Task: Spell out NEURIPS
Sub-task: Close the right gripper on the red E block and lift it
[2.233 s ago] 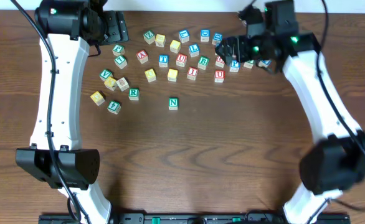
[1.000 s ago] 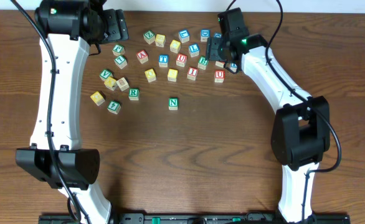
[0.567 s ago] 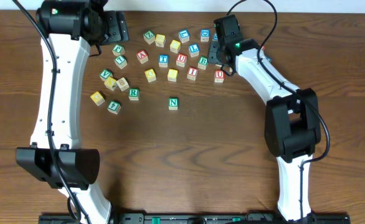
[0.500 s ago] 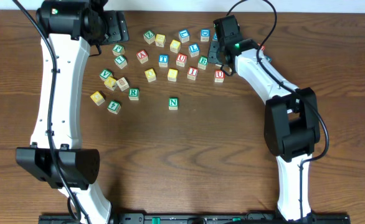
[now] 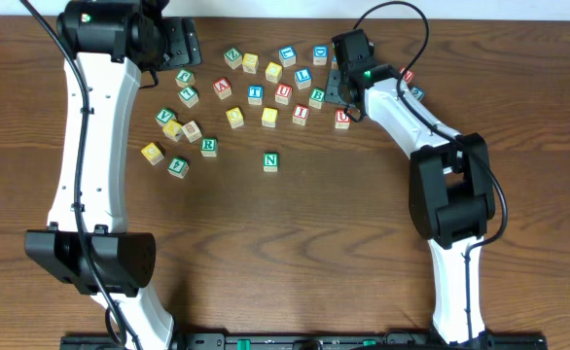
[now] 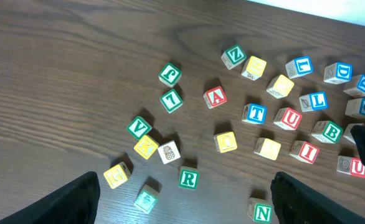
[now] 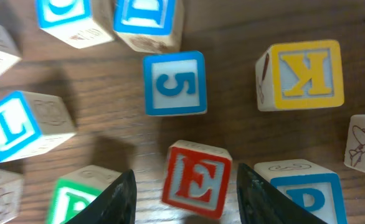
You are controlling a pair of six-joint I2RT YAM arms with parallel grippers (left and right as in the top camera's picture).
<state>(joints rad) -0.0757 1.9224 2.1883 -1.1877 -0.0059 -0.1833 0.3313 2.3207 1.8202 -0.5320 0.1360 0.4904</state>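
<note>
In the right wrist view the red E cube [image 7: 198, 180] stands slightly turned between the fingers of my right gripper [image 7: 187, 194], which is open. Bare wood shows between the cube and the left finger; the right finger is nearly on it. The blue P cube [image 7: 307, 186] sits just right of that finger. From overhead the right gripper [image 5: 343, 92] covers E and P. Green N [image 5: 270, 161] lies alone in front of the cluster, with green R [image 5: 208, 146], red U [image 5: 283, 93], red I [image 5: 301, 114] and a plain yellow cube [image 5: 268, 117] behind. My left gripper [image 6: 185, 205] hangs open high above the cubes.
Close around E are a blue 5 cube [image 7: 174, 84], a yellow K cube [image 7: 304, 74], a blue L cube [image 7: 14, 127] and a green-lettered cube [image 7: 76, 199] under the left finger. A second red U [image 5: 341, 119] lies beside the right gripper. Several other cubes sit at the left [image 5: 173, 126].
My right arm has swung left and come down into the cluster's right end, and its jaws have narrowed around the E cube. The left arm and the cubes stay put.
</note>
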